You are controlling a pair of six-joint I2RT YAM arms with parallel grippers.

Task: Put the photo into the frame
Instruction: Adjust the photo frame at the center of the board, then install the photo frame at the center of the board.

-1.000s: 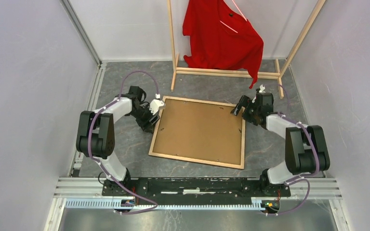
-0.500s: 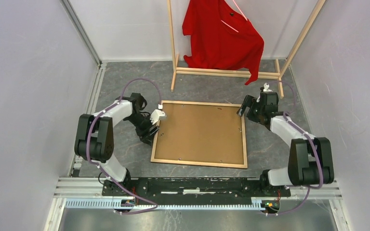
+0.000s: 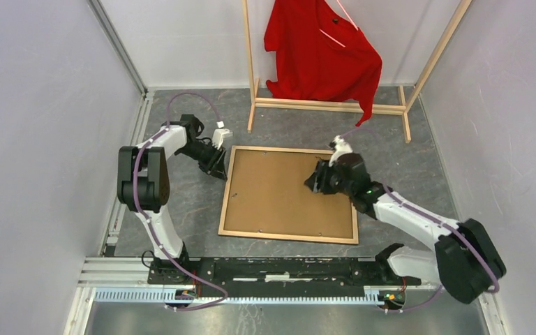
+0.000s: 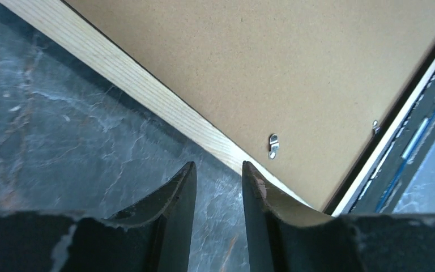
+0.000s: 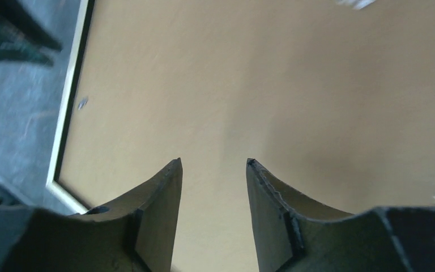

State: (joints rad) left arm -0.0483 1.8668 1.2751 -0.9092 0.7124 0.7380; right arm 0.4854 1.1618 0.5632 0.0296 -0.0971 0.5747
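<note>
The frame shows light wood rails with a thin black inner edge. The backing board is plain brown. The table is dark grey, veined like marble. At 12 o'clock, the shirt is solid red.

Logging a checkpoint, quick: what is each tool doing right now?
Left tool: open, empty, beside the frame.
Right tool: open, empty, over the backing board.

No readable text, labels or numbers, none on the frame, none elsewhere
</note>
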